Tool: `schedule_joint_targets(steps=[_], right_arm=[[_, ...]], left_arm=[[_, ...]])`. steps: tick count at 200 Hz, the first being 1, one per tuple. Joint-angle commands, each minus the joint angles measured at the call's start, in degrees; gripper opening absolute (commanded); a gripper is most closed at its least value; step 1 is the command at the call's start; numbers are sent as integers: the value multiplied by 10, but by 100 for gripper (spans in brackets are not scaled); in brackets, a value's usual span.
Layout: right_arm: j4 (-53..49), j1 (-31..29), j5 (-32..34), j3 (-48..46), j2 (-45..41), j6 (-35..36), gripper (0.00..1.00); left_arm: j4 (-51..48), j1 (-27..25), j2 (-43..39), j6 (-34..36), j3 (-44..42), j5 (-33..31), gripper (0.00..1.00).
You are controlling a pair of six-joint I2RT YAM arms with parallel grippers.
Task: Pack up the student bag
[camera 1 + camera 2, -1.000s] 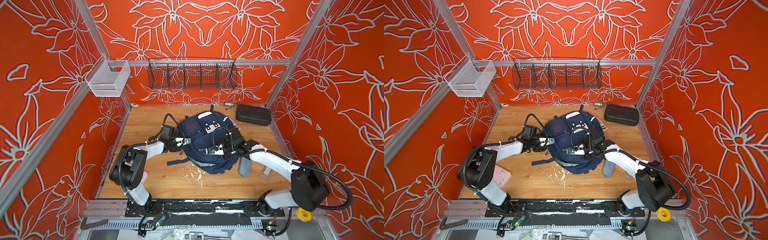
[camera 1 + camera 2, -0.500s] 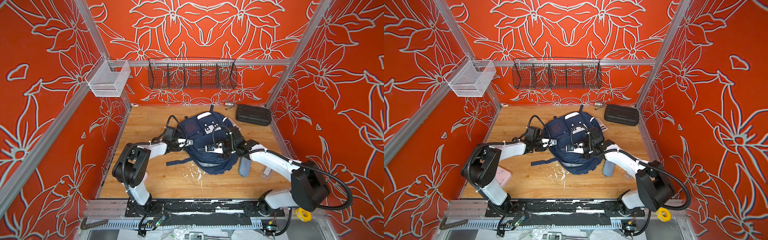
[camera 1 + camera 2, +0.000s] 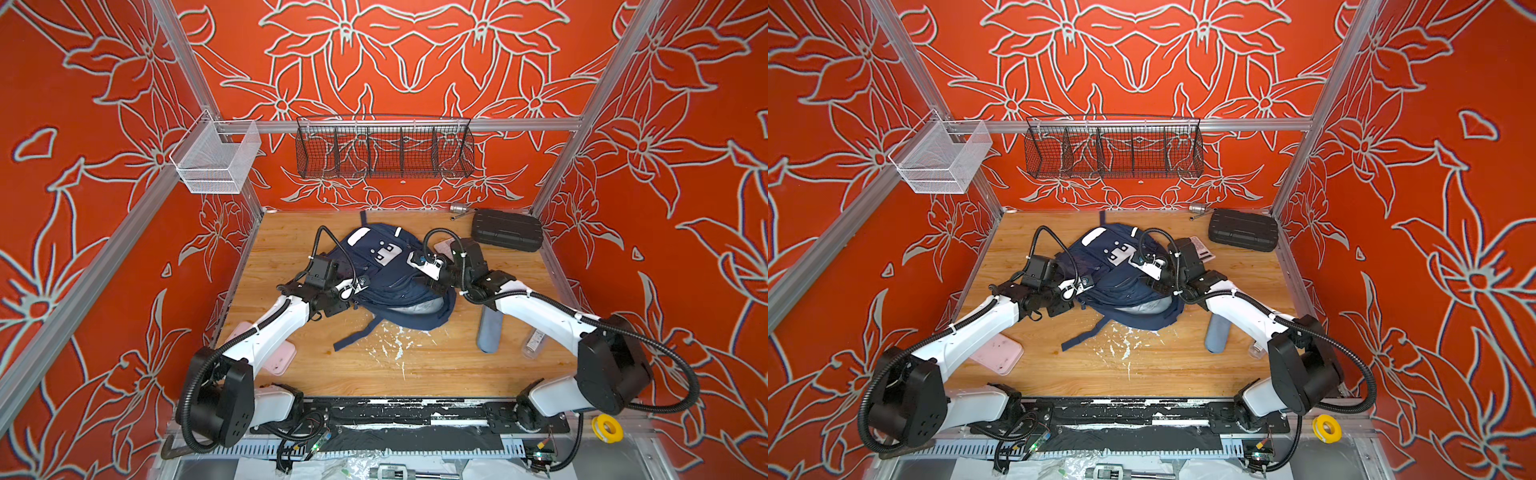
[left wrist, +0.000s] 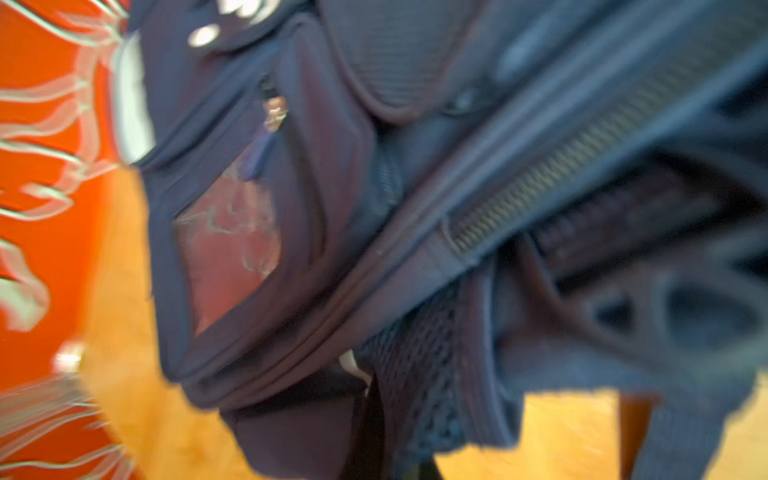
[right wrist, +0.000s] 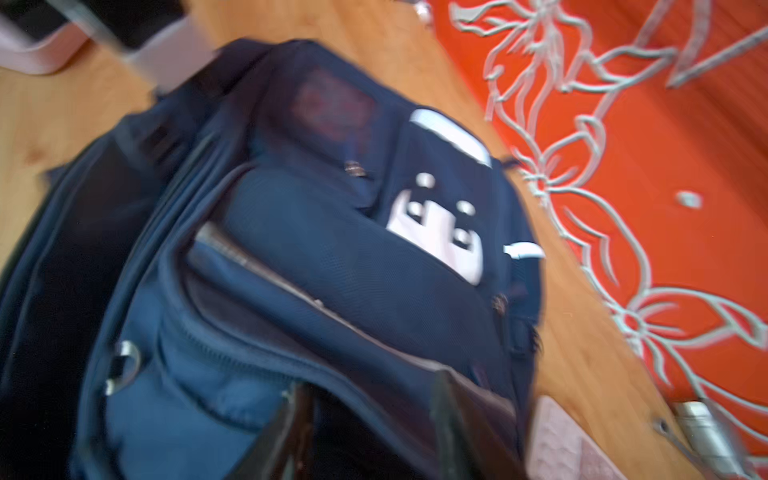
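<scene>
Navy student bag [image 3: 390, 286] mid-floor; left end effector [image 3: 360, 285] pinches its left edge; right end effector [image 3: 416, 261] parted.

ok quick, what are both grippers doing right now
Left gripper: closed at the backpack's side; whether it pinches fabric is unclear.
Right gripper: open over the backpack, holding nothing.

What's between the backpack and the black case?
A flat pale-pink pad, partly hidden by the right arm; it shows in both top views.
</scene>
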State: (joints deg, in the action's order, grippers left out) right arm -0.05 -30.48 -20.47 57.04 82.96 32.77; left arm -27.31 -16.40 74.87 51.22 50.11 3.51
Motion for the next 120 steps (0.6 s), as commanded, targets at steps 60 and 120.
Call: schedule_joint_targets(steps=[60,120], right_arm=[[-39,-59,131,-31,-188,-169,50],[82,-261,229,-175,-195,-197,37]], left_arm=[[-94,-51,14,-217,91,135,0],[-123,-66,60,-328,157,208,0]])
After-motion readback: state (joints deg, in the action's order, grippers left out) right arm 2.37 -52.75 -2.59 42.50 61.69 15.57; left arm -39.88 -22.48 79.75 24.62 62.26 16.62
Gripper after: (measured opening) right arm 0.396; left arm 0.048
